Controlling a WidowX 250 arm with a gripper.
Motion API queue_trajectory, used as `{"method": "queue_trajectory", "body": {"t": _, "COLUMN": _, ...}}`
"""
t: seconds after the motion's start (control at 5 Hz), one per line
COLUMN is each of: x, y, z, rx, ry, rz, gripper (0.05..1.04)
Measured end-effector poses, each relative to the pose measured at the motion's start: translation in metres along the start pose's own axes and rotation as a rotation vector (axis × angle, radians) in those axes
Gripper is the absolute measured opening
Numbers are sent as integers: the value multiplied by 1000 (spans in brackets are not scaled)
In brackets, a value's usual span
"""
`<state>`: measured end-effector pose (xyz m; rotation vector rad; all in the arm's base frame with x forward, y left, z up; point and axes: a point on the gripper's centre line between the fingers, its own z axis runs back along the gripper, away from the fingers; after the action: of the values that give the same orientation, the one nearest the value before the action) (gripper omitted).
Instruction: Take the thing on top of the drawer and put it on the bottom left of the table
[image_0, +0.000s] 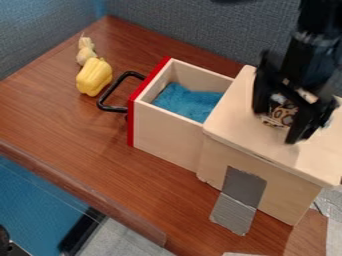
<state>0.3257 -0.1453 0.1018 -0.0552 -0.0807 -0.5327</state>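
You've got a reddish-brown wood-grain table (63, 117) running diagonally across the frame; blue-grey fabric partitions (194, 30) stand behind it, top & upper L. Beyond the table's near edge, lower L: blue surface (33, 200), black bar (81, 230), grey area w/ it. On the table, ctr to R, your pale wood cabinet (230, 125) has its drawer (167, 132) pulled out twd frame L: red front, black handle, blue cloth (187, 100) inside. Yellow toy pepper (94, 77) near the handle, upper L; pale bulb-shaped item (85, 52) just beyond it. Grey tape (244, 187) runs down the cabinet side, w/ a ribbed grey strip (234, 212) below. Task obj., a patterned thing (281, 111), is at the cabinet top, upper R of frame; your gripper (276, 127) is over it, fingers apart, one each side. Contact w/ either finger: can't tell. Obj. partly hidden by gripper, so full shape unclear. Arm cut off by top edge, cabinet by R edge; dark item (5, 242) cut off at lower L, ID unclear. Dark marks on the obj. are too small for you to read.
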Motion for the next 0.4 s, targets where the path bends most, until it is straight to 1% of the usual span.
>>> {"method": "queue_trajectory", "body": {"t": 0.2, "x": 2, "y": 7, "z": -4, "rx": 14, "ry": 5, "rz": 5, "gripper": 717}}
{"method": "queue_trajectory", "body": {"t": 0.4, "x": -3, "y": 16, "z": -2, "rx": 10, "ry": 6, "rz": 29, "gripper": 525}}
